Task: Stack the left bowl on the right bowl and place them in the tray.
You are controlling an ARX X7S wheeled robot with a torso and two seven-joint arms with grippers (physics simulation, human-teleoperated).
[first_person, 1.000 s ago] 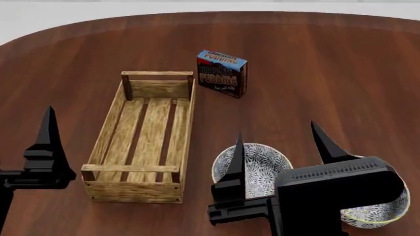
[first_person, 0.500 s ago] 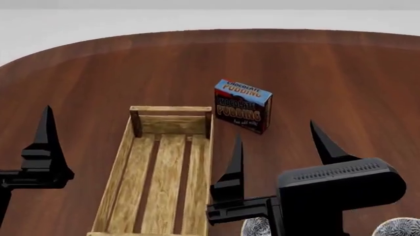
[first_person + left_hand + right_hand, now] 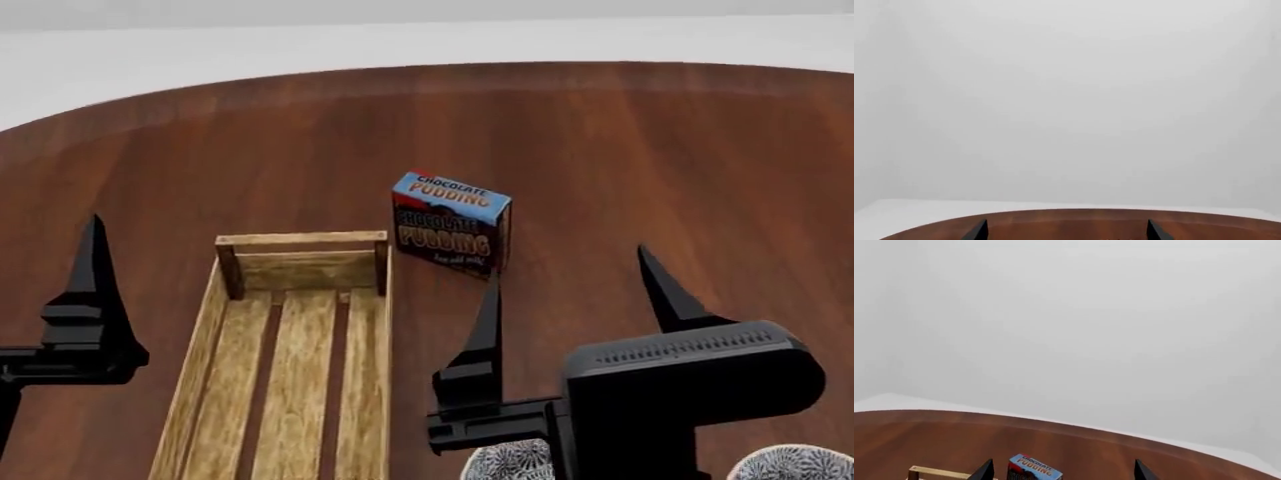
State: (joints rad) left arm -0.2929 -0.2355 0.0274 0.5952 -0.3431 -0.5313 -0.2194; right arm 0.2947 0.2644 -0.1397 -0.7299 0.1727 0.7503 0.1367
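Dark wood table (image 3: pixel 641 150) curves to a white edge far ahead. Both pincers, left (image 3: pixel 1064 231) and right (image 3: pixel 574 292), gape wide, holding nothing. Slatted tray (image 3: pixel 287 340) lies between them; bowl rims (image 3: pixel 514 462) peek beneath the right one. Beyond stands a "CHOCOLATE PUDDING" box (image 3: pixel 451 222).

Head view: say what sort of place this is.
Likely a simulated tabletop test scene: a rounded dark-wood table against blank white surroundings, bearing only a light-wood slatted tray, a chocolate pudding box and patterned bowls.
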